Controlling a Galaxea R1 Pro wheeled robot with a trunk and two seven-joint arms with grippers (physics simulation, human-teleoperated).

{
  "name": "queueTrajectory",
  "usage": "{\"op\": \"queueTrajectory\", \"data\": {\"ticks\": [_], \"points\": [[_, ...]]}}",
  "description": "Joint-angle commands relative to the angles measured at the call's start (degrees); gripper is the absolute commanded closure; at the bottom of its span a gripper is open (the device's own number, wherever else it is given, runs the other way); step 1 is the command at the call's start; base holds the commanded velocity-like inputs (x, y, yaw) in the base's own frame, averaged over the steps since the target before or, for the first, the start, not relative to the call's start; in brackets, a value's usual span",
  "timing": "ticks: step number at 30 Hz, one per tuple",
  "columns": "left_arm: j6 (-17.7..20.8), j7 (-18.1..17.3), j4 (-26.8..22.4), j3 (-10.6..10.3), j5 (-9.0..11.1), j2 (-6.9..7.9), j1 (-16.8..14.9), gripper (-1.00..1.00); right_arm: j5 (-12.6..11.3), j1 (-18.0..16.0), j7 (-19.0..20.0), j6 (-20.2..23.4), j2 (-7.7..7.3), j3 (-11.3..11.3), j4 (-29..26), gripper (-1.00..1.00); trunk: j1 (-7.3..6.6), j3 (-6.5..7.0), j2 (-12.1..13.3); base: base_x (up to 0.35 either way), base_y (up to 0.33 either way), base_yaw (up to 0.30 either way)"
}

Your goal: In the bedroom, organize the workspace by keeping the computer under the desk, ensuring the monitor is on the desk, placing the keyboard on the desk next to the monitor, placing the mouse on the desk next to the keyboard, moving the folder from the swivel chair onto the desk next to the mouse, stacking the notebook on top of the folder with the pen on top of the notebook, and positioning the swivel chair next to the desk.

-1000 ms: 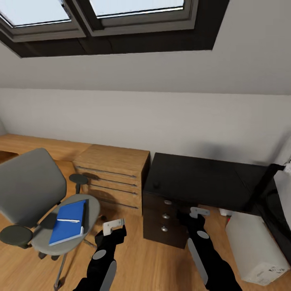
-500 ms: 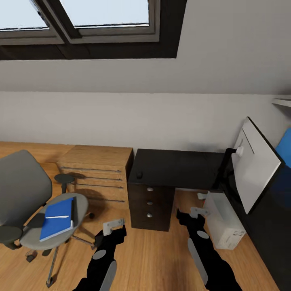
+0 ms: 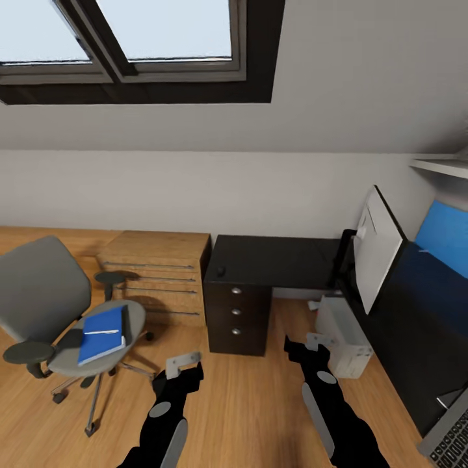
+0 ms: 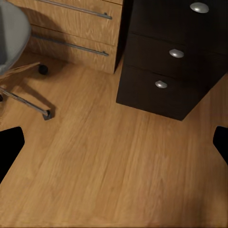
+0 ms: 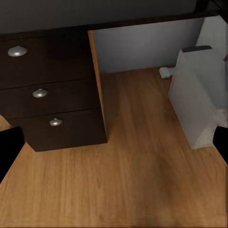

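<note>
While both claws gape empty, folder (image 3: 102, 335) left of left claw (image 3: 184, 364), on chair (image 3: 45, 299).

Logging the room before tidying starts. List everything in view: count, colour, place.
swivel chair: one, grey, on the floor at the left.
folder: one, blue, on the chair seat.
pen: one, white, on the folder.
cabinet: one, light wood, between chair and desk.
desk: one, black, against the wall, running along the right.
mouse: one, black, on the desk's left end.
monitor: one, light grey back, on the desk.
computer: one, light grey, on the floor under the desk.
keyboard: one, dark keys, bottom right corner.
left gripper: open, above the floor.
right gripper: open, above the floor.
</note>
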Motion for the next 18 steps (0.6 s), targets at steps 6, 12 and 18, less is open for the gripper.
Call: {"op": "queueTrajectory", "data": {"ticks": [6,12,18], "points": [[0.1,0.6,0.0,-0.4,0.4,0.02,0.0,-1.0,-0.5,0.0,-0.5,0.2,-0.06,0.2,-0.1,-1.0,-0.02,0.43,-0.1,-0.123,-0.004,0.0],[-0.3,0.6,0.3,-1.0,0.2,0.02,0.0,-1.0,-0.4,0.0,-0.5,0.1,-0.07,0.2,-0.1,-1.0,-0.02,0.97,-0.1,-0.029,-0.003,0.0],[-0.4,2.4,0.4,-2.4,0.1,0.1,0.0,-1.0,-0.2,0.0,-0.5,0.1,-0.07,0.2,-0.1,-1.0,-0.02,1.48,-0.1,-0.137,-0.194,0.0]]}}
